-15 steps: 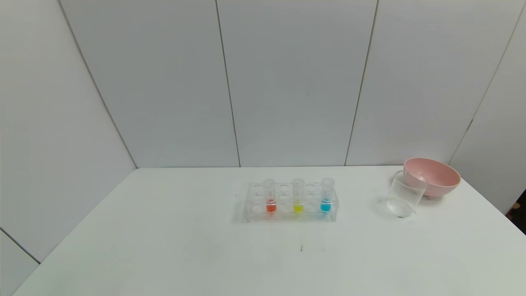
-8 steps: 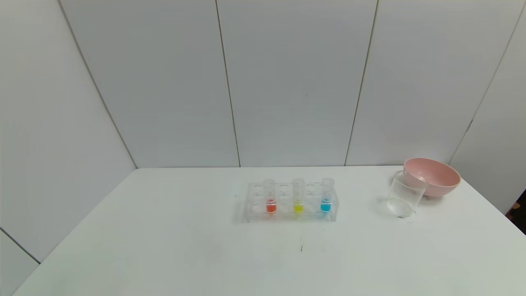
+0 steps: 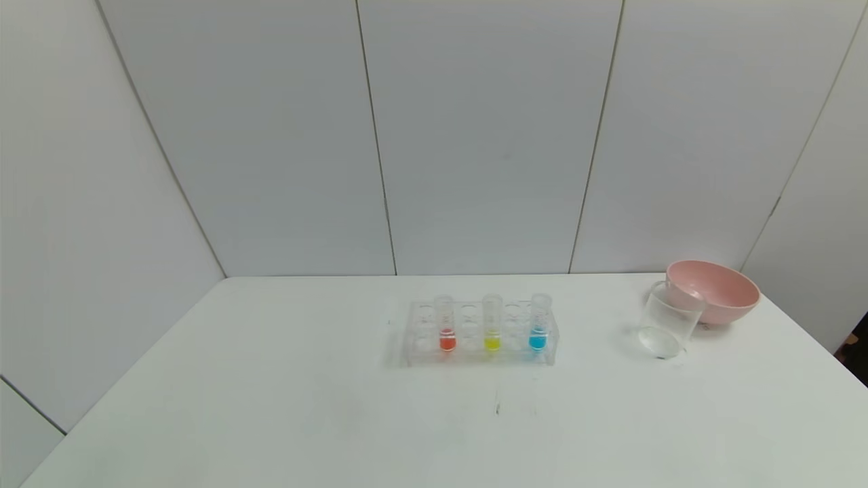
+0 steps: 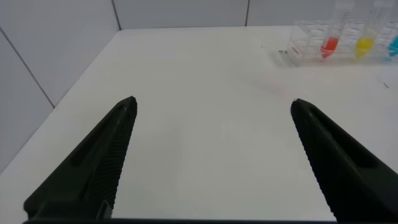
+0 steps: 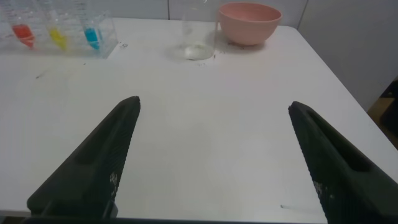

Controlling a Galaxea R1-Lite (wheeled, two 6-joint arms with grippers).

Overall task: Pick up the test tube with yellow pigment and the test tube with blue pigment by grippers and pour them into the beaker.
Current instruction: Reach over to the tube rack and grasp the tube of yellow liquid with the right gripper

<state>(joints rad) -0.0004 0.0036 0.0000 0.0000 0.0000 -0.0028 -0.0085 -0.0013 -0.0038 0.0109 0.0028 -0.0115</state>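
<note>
Upright in the rack (image 3: 413, 339), yellow tube (image 3: 492, 325) and blue tube (image 3: 538, 324); beaker (image 3: 668, 325) empty; both grippers' fingers (image 4: 99, 162) (image 5: 99, 162) released.

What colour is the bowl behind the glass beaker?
Pale pink: the bowl behind the beaker shows best in the head view.

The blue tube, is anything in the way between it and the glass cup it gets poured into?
Nothing visible: only bare table lies between the blue tube, upright in its rack, and the beaker. The pink bowl sits behind the beaker.
</note>
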